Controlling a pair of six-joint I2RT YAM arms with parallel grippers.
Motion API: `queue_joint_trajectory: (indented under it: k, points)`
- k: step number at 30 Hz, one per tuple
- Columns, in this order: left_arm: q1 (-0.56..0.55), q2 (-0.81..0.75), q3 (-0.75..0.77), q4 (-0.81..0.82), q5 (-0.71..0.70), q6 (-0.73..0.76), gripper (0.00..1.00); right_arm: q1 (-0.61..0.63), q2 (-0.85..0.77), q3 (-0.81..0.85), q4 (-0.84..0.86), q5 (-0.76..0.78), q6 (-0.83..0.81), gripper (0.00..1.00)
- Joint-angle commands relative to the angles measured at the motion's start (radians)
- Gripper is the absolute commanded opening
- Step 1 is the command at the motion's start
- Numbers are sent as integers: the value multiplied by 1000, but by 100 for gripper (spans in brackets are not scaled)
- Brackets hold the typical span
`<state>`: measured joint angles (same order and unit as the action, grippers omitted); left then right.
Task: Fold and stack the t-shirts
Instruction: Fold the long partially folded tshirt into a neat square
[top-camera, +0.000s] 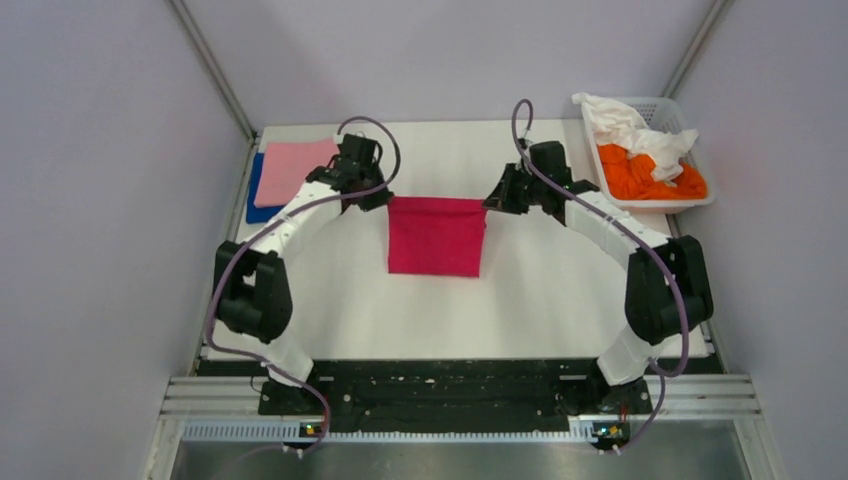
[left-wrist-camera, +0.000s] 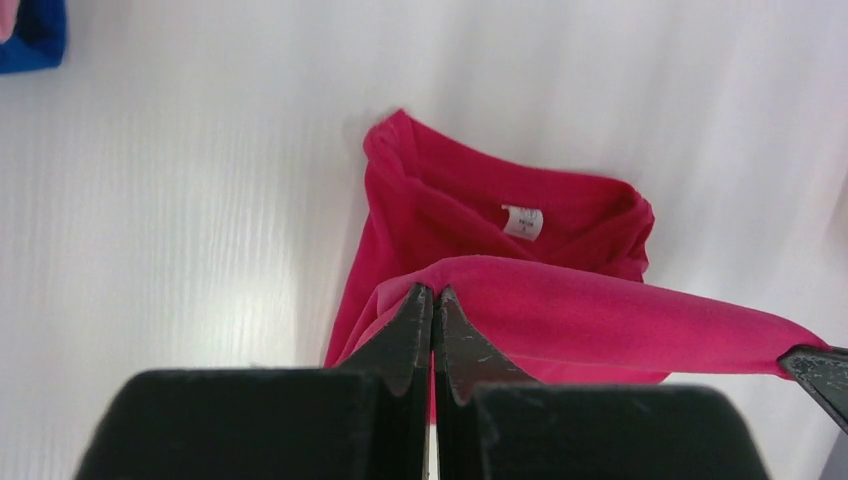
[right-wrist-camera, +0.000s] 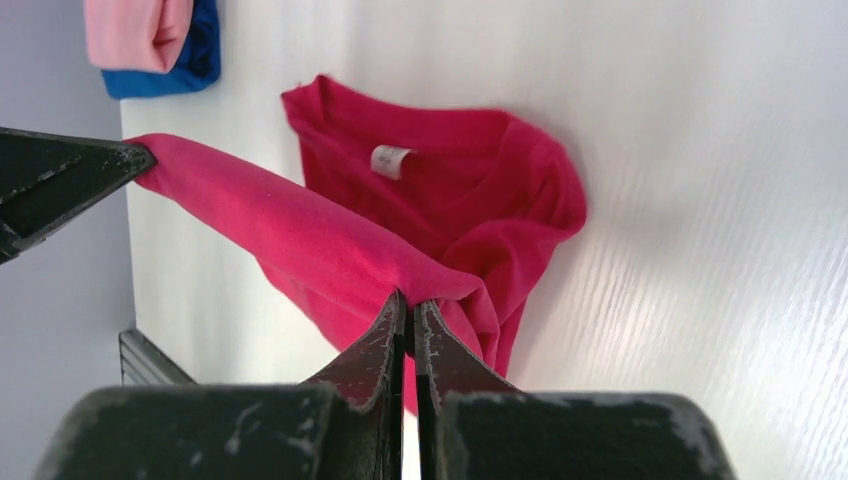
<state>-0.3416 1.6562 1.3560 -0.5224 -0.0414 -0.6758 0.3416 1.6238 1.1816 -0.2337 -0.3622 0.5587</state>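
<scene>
Hanging t-shirt (top-camera: 436, 238) at table (top-camera: 540, 300) centre, strung between left end effector (top-camera: 378, 200) and right end effector (top-camera: 494, 203), stacked t-shirts (top-camera: 295, 168) at far-left corner, basket (top-camera: 655, 104) holding further t-shirts (top-camera: 650, 175) at far-right corner.

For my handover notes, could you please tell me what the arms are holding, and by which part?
The magenta-red t-shirt, held by both: left jaws shut on one end of its taut upper edge, right jaws on the other.

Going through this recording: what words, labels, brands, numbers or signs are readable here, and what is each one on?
On the white sewn-in neck tag inside the collar of the magenta-red cloth t-shirt: faint print, too small and blurred to read.
Nothing else: no text shows on the folded light pink t-shirt, the royal blue t-shirt or the white slotted plastic basket.
</scene>
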Motion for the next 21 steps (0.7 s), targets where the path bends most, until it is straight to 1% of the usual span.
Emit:
queue_joint_trajectory:
  k: [1,5,8,11,13,14,15,17,18,19,20,21]
  points:
    - [26,110,138,21,-14,54,0,-50,69,80,27,84,-31,0]
    - [31,231,245,-26,35,73,0,-71,139,94,40,93,-42,0]
    - [40,303,307,-65,36,76,0,-86,222,129,50,75,-55,0]
    - [56,345,346,-75,76,73,0,-96,281,167,107,36,-69,0]
    - [64,352,358,-71,81,70,0,-98,319,213,115,15,-82,0]
    - [68,354,359,-63,80,68,2,-99,333,238,103,17,-84,1]
    - [71,357,362,-55,84,68,12,-99,344,263,92,24,-84,10]
    - [79,364,384,-67,107,69,47,-101,353,300,59,55,-85,54]
    - [85,364,399,-83,127,72,61,-101,347,310,52,74,-86,78]
    - [90,358,411,-102,144,73,75,-101,335,311,43,91,-87,96]
    - [93,345,412,-108,151,73,87,-102,319,306,33,106,-86,98]
    - [93,326,403,-109,154,74,96,-102,297,292,30,109,-87,99]
